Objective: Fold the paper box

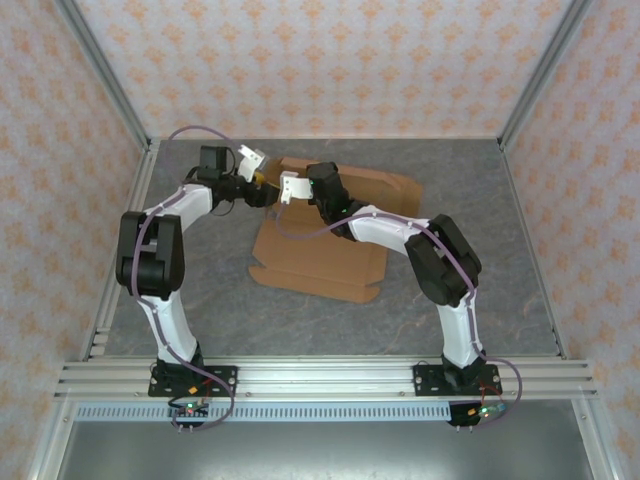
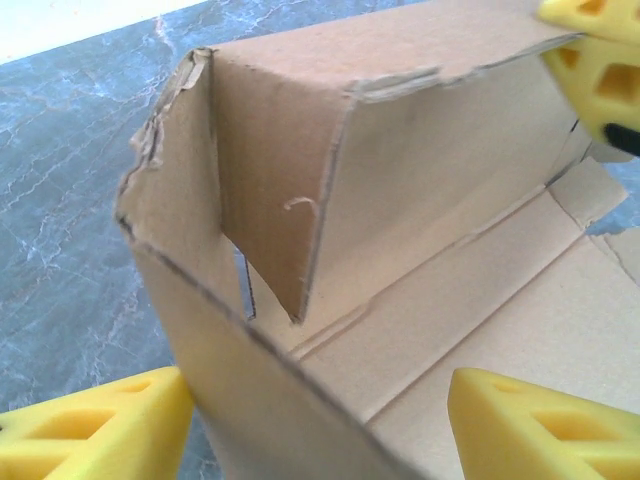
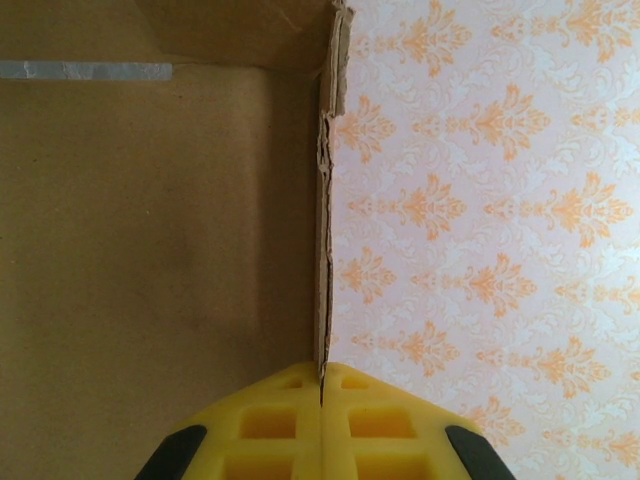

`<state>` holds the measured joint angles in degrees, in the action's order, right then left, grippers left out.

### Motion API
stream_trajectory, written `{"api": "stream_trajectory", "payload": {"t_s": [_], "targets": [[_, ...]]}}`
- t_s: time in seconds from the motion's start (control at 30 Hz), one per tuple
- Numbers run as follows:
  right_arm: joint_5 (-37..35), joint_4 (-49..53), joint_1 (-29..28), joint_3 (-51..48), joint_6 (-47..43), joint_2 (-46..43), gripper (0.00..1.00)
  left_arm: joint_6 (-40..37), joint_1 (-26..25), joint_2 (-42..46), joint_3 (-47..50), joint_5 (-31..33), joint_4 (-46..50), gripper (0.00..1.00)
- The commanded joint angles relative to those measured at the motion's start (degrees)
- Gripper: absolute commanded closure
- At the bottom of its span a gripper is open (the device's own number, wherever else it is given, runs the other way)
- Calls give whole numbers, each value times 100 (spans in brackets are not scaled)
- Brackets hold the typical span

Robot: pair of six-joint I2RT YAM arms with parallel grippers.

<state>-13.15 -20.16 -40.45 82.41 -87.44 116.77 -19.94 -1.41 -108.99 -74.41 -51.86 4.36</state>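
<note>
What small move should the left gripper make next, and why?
Probably close the left gripper on the raised corner of the paper box. Its jaws stand open on either side of that folded cardboard, while the right gripper is shut on an upright edge of the box, steadying it.

Nothing legible on my feeds.
I read no print, label or number on the paper box (image 1: 320, 260); the wallpaper (image 1: 320, 60) at twelve o'clock carries ornament, no words.
</note>
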Motion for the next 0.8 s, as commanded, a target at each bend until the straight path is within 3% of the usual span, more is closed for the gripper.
{"api": "stream_trajectory", "payload": {"t_s": [0.0,0.27,0.57,0.77], "targets": [[-132,162,-14,-6,-5,12,100,298,-8,322,274,-167,-264,31],[-17,168,-16,-108,90,-74,100,401,-115,640,698,56,-433,33],[97,1,-16,-281,-22,-172,100,554,-233,655,574,350,200,48],[211,-241,-25,-539,-80,-275,100,26,-244,607,349,280,970,54]]}}
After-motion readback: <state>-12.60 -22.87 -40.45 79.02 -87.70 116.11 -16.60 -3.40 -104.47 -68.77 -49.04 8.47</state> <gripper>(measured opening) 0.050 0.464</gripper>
